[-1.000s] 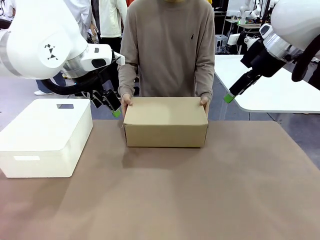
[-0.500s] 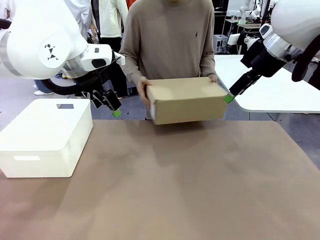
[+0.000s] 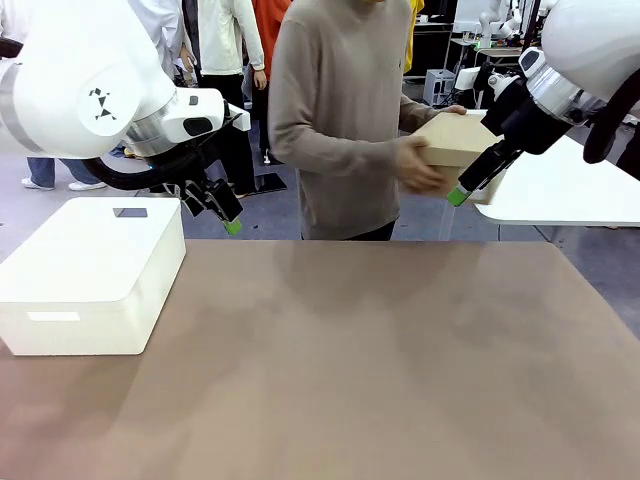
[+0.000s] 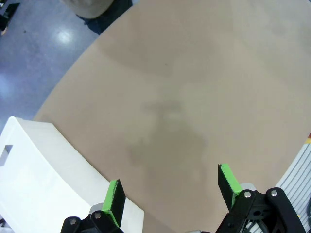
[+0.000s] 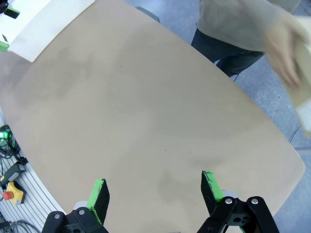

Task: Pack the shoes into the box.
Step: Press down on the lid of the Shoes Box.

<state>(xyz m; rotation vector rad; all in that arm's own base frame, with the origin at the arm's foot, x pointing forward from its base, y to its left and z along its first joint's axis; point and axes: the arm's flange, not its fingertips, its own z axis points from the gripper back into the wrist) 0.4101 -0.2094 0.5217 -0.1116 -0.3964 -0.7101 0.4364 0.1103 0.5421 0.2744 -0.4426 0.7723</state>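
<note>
Status: box (image 3: 455, 140), closed, off the table (image 3: 400, 350), carried by the person (image 3: 340, 120) at the far right, one hand (image 3: 422, 165) under its near end; packing looks complete, box apparently being taken away. Shoes: presumably inside, unverifiable. White box (image 3: 90, 270): on the table's left side. Left gripper (image 4: 170, 191): fingers wide apart, holding nothing, above the table beside the white box. Right gripper (image 5: 153, 189): fingers wide apart, holding nothing, over bare table. Obscured: box partly behind the right arm, blurred in the right wrist view.
</note>
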